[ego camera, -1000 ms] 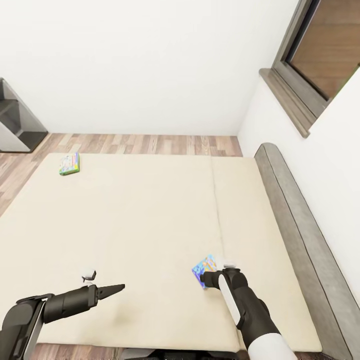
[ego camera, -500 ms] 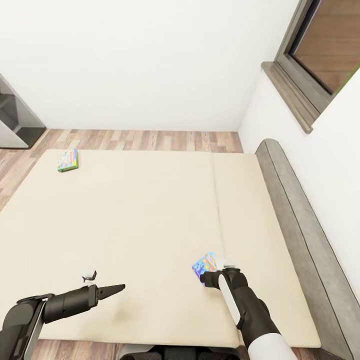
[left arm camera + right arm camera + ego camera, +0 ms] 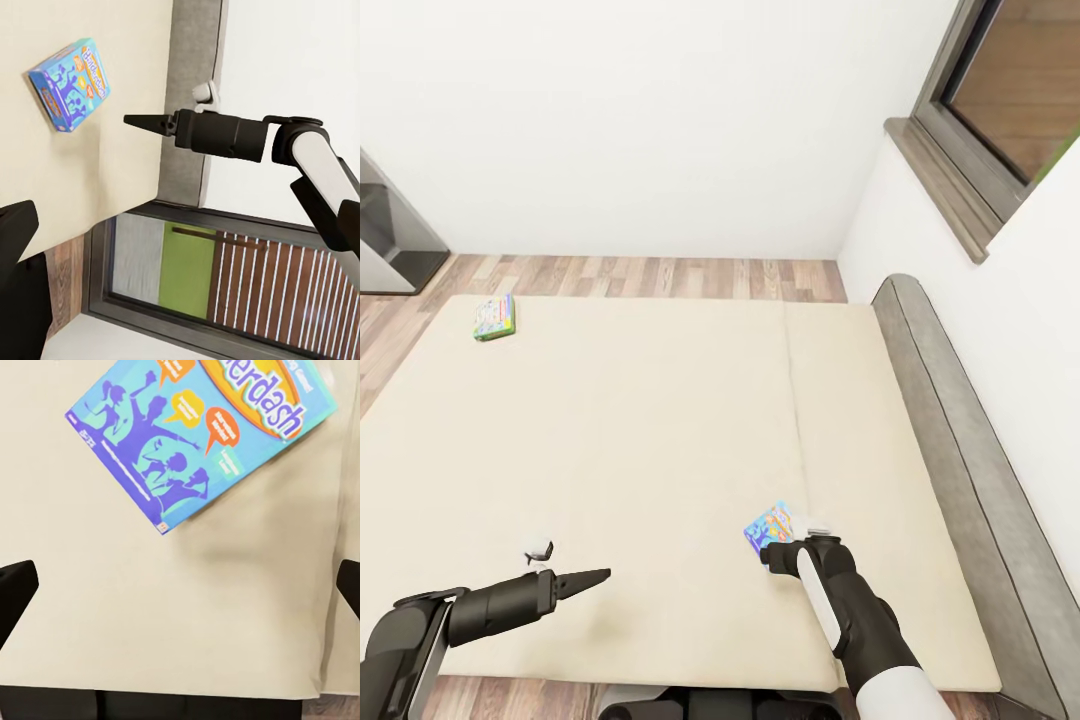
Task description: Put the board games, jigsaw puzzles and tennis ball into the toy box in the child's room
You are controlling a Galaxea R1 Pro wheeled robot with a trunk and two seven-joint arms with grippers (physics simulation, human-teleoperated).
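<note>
cream bed (image 3: 640, 430), wood floor (image 3: 660, 278), window (image 3: 1000, 90). two board games: blue (image 3: 768, 530), green (image 3: 494, 318). right tool (image 3: 788, 540) apart; left tool (image 3: 595, 576) apart.

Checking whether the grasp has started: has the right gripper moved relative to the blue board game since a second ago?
No. The right gripper sits at the same spot beside the blue board game; only the camera view shifted.

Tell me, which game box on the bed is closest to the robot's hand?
The blue cardboard board game, lying right in front of the right gripper. The green-edged board game sits far off near the cream bed's opposite corner.
</note>
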